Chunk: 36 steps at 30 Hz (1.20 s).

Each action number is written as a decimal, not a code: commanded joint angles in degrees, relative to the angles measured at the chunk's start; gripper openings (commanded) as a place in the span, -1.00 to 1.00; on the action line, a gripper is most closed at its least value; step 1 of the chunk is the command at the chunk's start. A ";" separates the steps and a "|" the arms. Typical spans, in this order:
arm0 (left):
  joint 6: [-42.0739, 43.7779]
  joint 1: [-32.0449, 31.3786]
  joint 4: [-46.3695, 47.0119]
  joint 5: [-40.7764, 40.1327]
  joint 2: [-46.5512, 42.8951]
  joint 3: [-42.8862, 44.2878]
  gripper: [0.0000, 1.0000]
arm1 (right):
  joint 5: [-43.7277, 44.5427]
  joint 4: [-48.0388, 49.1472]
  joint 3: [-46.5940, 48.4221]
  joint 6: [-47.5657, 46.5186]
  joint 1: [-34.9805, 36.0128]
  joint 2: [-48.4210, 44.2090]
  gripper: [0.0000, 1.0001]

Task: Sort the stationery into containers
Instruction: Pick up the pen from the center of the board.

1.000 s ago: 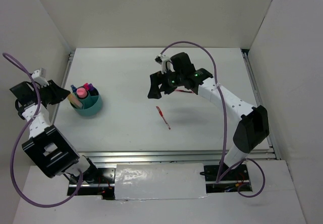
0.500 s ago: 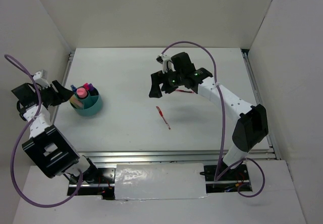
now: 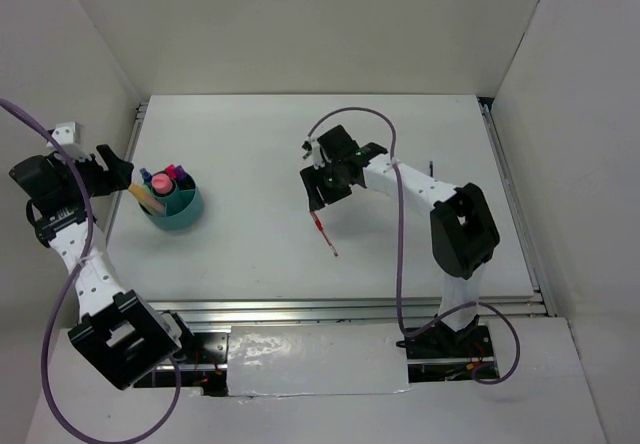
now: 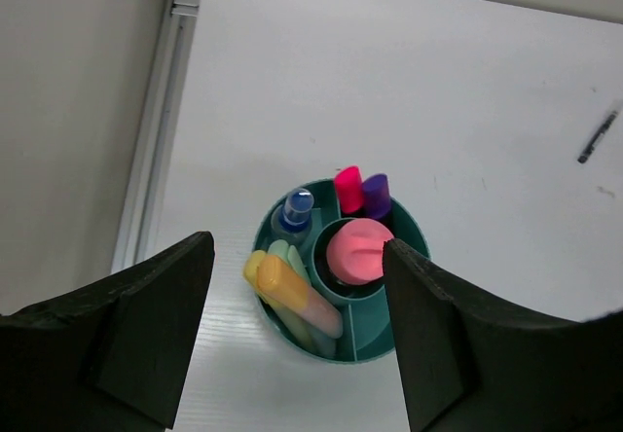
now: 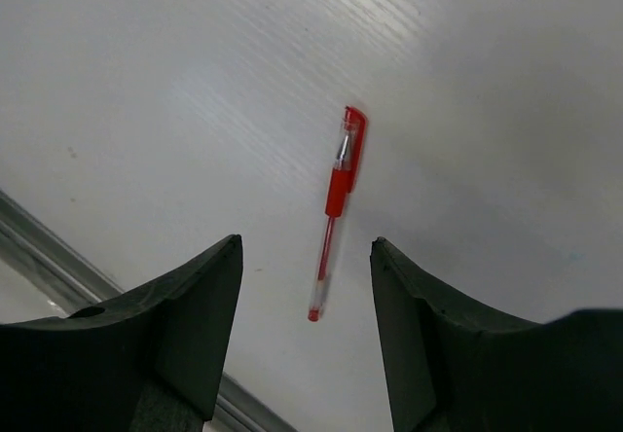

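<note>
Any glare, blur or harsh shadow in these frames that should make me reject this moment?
Top external view: even, soft light, with one shiny glare patch on the white strip between the arm bases. Left wrist view: the teal cup and its markers are sharp, while the jaws are dark, featureless shapes in the foreground. Right wrist view: the red pen is sharp, and the jaws are dark and slightly soft.

A teal cup (image 3: 191, 215) stands near the left edge of the white worktop (image 3: 250, 144). It holds pink, purple and blue-capped pieces upright, and an orange highlighter (image 3: 141, 195) leans over its left rim. The left claw (image 3: 121, 169) hangs well above that rim, off to its left. The right claw (image 3: 316, 199) points down over the upper end of a red pen (image 3: 324, 234) lying flat near the middle.
</note>
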 commanded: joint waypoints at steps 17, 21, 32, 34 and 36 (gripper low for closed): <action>0.48 0.38 0.60 9.81 -2.45 2.97 0.69 | 12.67 -2.26 -5.95 -4.00 2.22 10.71 0.17; -1.99 -0.41 3.24 10.17 -4.82 1.13 0.70 | 11.08 -2.70 -5.52 -4.44 2.48 11.60 0.12; -2.07 -0.67 2.36 7.27 -6.58 0.77 0.75 | 7.39 1.95 -7.44 0.57 1.61 2.03 0.12; -2.08 -0.67 2.27 7.44 -6.50 0.95 0.76 | 4.94 2.65 -8.50 1.09 1.69 0.27 0.13; -1.81 -1.02 1.92 8.14 -6.41 1.04 0.77 | 3.53 2.22 -8.59 1.10 2.22 0.26 0.12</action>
